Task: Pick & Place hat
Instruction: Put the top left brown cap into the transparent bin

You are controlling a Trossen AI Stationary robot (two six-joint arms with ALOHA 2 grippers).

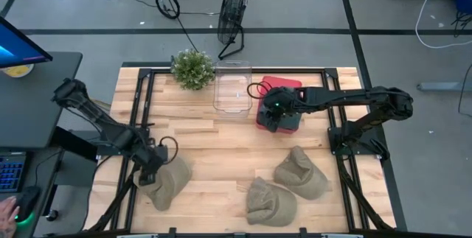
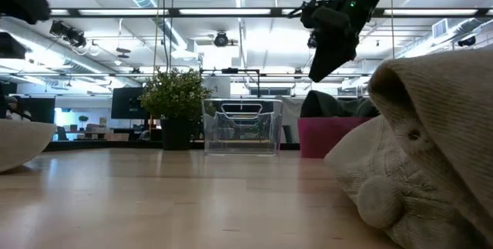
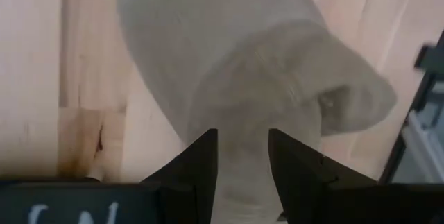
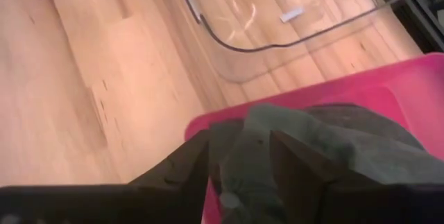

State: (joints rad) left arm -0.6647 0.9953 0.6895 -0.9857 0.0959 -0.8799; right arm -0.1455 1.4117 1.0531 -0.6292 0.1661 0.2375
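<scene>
A beige knitted hat (image 1: pixel 169 183) lies near the table's left near corner, also in the left wrist view (image 3: pixel 263 64). My left gripper (image 1: pixel 150 175) (image 3: pixel 243 158) is down at its left edge, part open over it. Two more beige hats (image 1: pixel 269 201) (image 1: pixel 301 172) lie at the near middle, and one of them fills the low view's right (image 2: pixel 431 156). A dark grey-green hat (image 4: pixel 333 141) (image 2: pixel 331 102) rests in the red bin (image 1: pixel 284 85). My right gripper (image 1: pixel 276 116) (image 2: pixel 320 72) (image 4: pixel 239 148) hangs open just above that hat. My left gripper holds its two fingers apart over the beige hat's cloth (image 3: pixel 243 175) at the hat's left edge, coming from above and slanting in from the table's left. The hat lies on the table.
A clear plastic container (image 1: pixel 232 87) stands left of the red bin, and a potted plant (image 1: pixel 193 68) stands at the far edge. Black frame rails (image 1: pixel 140 105) run along both sides of the table. Bare wood lies in the middle (image 1: pixel 221 142).
</scene>
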